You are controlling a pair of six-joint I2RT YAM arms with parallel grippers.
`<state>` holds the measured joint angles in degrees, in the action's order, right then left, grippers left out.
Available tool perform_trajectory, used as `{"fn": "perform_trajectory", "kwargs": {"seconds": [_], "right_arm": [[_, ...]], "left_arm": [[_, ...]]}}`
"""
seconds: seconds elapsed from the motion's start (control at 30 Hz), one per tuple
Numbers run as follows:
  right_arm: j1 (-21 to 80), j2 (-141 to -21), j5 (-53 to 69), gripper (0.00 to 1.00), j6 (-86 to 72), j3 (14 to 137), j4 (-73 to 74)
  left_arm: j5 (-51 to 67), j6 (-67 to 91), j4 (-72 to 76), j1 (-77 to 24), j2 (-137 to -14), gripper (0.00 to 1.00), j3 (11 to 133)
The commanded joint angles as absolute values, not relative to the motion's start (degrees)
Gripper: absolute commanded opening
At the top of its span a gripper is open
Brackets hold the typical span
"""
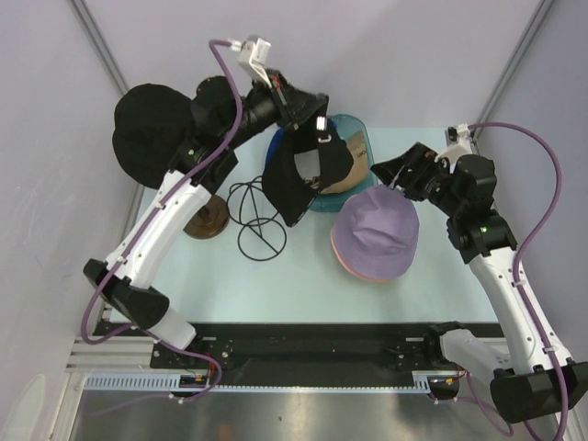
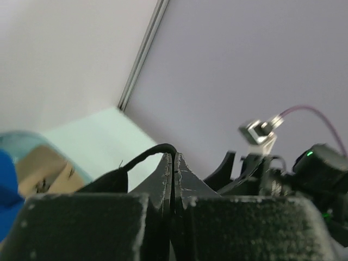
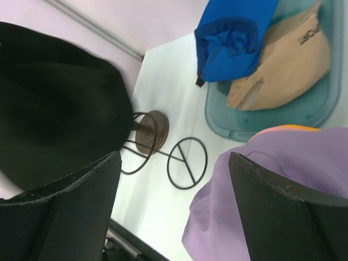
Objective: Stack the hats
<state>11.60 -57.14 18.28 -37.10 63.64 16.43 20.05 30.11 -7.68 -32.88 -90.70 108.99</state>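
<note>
We see a smooth mint table (image 1: 303,285) first. At its far left sits a wide black hat (image 1: 147,129), matte and rounded, over a round brown wooden base (image 1: 207,220). Right of centre lies a soft, domed lavender bucket hat (image 1: 377,230). It tops a stack in which an orange hat (image 3: 298,128) shows only its rim. Behind it, a translucent teal tub (image 3: 272,122) holds a stiff tan cap (image 1: 347,163) and a padded blue cap (image 3: 234,38). Over the tub's left side hangs a limp black baseball cap (image 1: 294,184), its edge pinched between the fully closed jaws of the left gripper (image 2: 173,163). Thin black wire hoops (image 1: 259,220) stand beside the base. The right gripper (image 3: 174,206) gapes wide and empty near the lavender hat's far edge.
</note>
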Motion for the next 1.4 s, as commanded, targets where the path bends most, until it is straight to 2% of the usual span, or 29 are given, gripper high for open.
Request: {"fn": "perform_trajectory", "kwargs": {"seconds": [0.0, 0.13, 0.43, 0.73, 0.93, 1.17, 1.37], "right_arm": [[14.4, -57.3, 17.3, 0.85, -37.6, 62.7, 11.6], [17.7, -59.1, 16.3, 0.85, -38.1, 62.8, 10.1], [22.0, -62.8, 14.3, 0.85, -38.4, 64.8, 7.4], [22.7, -62.0, 12.4, 0.85, -38.1, 64.7, 8.8], [22.7, -62.0, 12.0, 0.85, -37.5, 64.9, 8.8], [22.7, -64.1, 13.2, 0.85, -37.9, 65.6, 7.9], [22.7, -65.2, 13.8, 0.85, -37.8, 66.1, 7.9]], "left_arm": [[16.5, 25.1, -8.8, -32.3, -82.4, 0.00, 99.4], [19.9, 25.4, -9.2, -31.0, -80.2, 0.00, 94.4], [28.4, 27.6, -6.6, -31.2, -85.5, 0.00, 97.4], [27.7, 27.1, -5.2, -30.5, -87.5, 0.00, 99.4], [21.9, 27.0, -3.1, -26.7, -78.5, 0.00, 86.6], [16.4, 24.8, -7.3, -21.5, -67.2, 0.00, 72.3], [9.2, 24.7, -10.8, -19.4, -59.6, 0.00, 65.1]]}}
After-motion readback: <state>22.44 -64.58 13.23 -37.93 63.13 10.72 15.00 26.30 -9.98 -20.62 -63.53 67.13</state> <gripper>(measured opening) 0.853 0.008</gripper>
